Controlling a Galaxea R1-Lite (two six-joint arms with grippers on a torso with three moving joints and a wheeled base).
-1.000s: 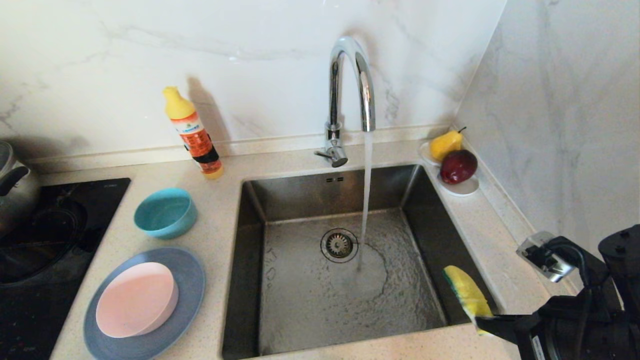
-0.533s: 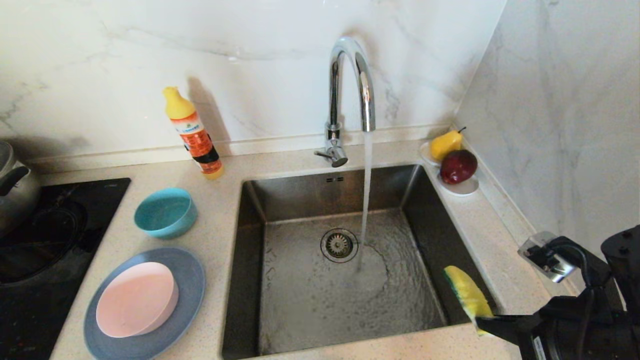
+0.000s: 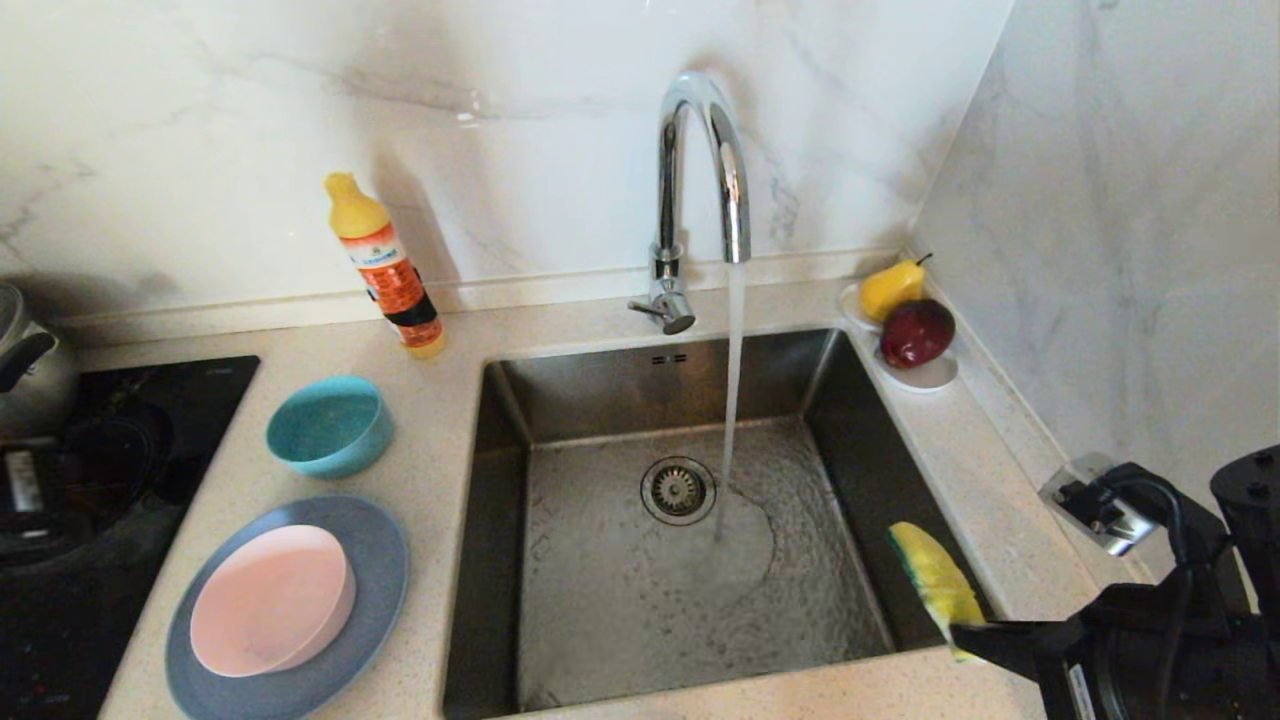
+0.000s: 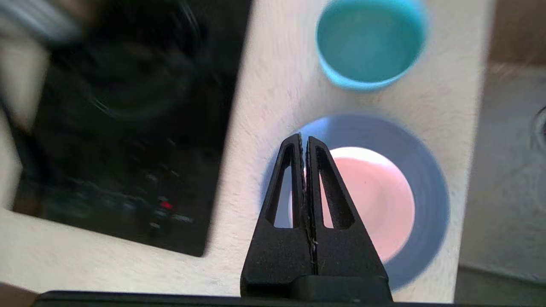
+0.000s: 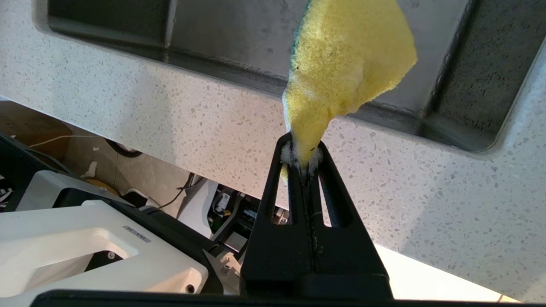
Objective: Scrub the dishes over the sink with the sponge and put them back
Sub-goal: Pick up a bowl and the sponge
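On the counter left of the sink (image 3: 620, 600) lies the grey-blue plate (image 3: 375, 560) with the pink bowl (image 3: 270, 600) on it. The teal bowl (image 3: 330, 425) stands behind them. My right gripper (image 3: 960, 635) is shut on a corner of the yellow sponge (image 3: 935, 575), which hangs over the sink's near right corner. The right wrist view shows foam at the pinched sponge (image 5: 349, 55) in that gripper (image 5: 300, 149). In the left wrist view my left gripper (image 4: 303, 140) is shut and empty, above the plate (image 4: 426, 179) and pink bowl (image 4: 375, 204), with the teal bowl (image 4: 369, 42) beyond.
Water runs from the faucet (image 3: 700, 160) into the sink near the drain strainer (image 3: 678, 490). A detergent bottle (image 3: 385, 265) stands at the back. A white dish (image 3: 930, 378) holds a pear and an apple. A black hob (image 3: 120, 440) and a pot (image 3: 25, 370) lie left.
A dark part of my left arm has come into the head view at the left edge, over the hob. The right gripper and the sponge have stayed in place.
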